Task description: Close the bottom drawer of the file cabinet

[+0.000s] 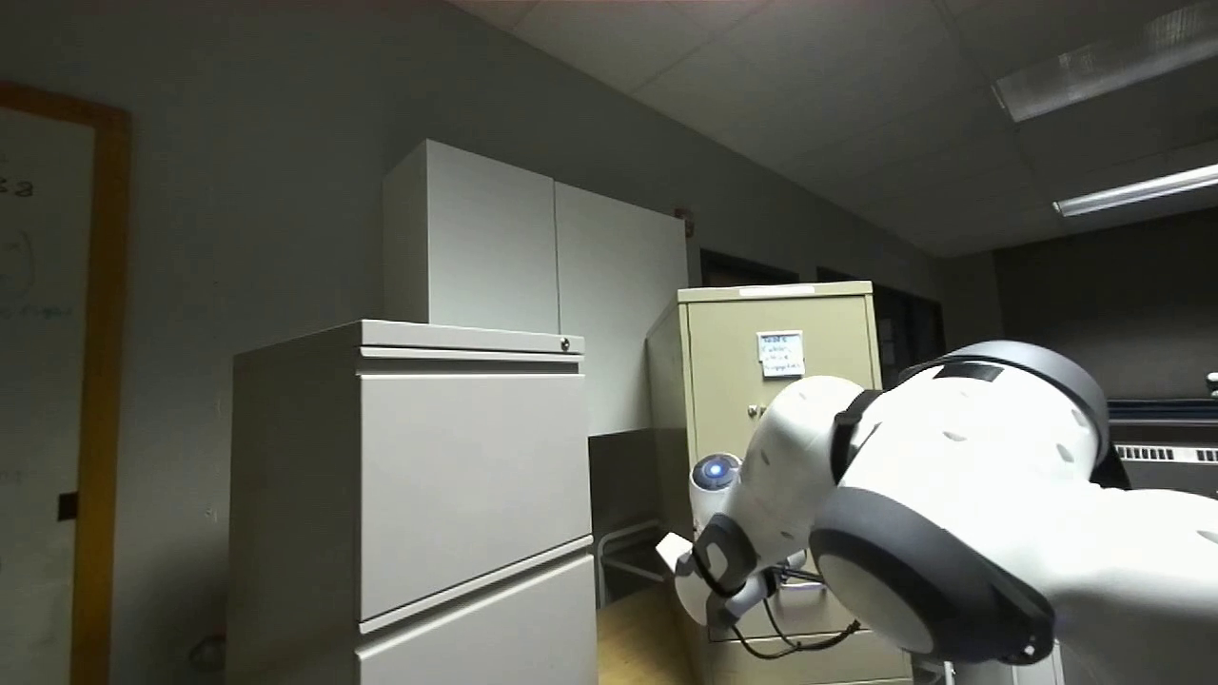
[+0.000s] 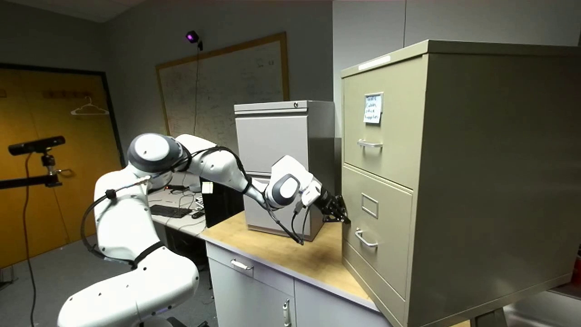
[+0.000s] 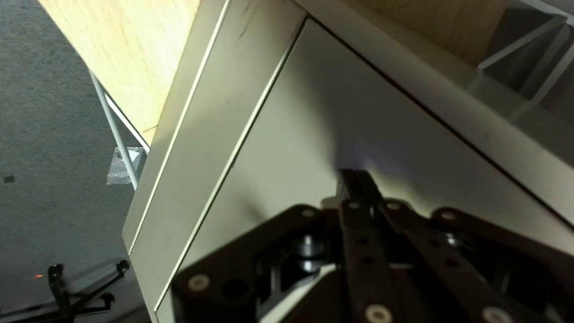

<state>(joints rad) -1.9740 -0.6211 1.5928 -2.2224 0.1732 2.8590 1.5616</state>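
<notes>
The tall beige file cabinet [image 2: 490,181] stands at the right in an exterior view, with a white label on its upper drawer. It also shows in an exterior view [image 1: 718,371], partly behind the arm. The bottom drawer [image 2: 392,218] has a front with a label frame and a silver handle [image 2: 366,239] and still stands out from the cabinet body. Its front fills the middle of the wrist view [image 3: 287,148]. My gripper [image 2: 347,219] is at the drawer front's edge farther from the camera. In the wrist view its fingertips [image 3: 356,174] are together, with nothing between them, at the drawer front; contact cannot be told for certain.
A pale grey cabinet [image 2: 272,141] stands on the wooden counter [image 2: 290,250] beside the beige one; it is large in an exterior view [image 1: 476,476]. White wall cupboards [image 1: 618,285] hang behind. A desk with a keyboard [image 2: 170,211] lies behind the arm.
</notes>
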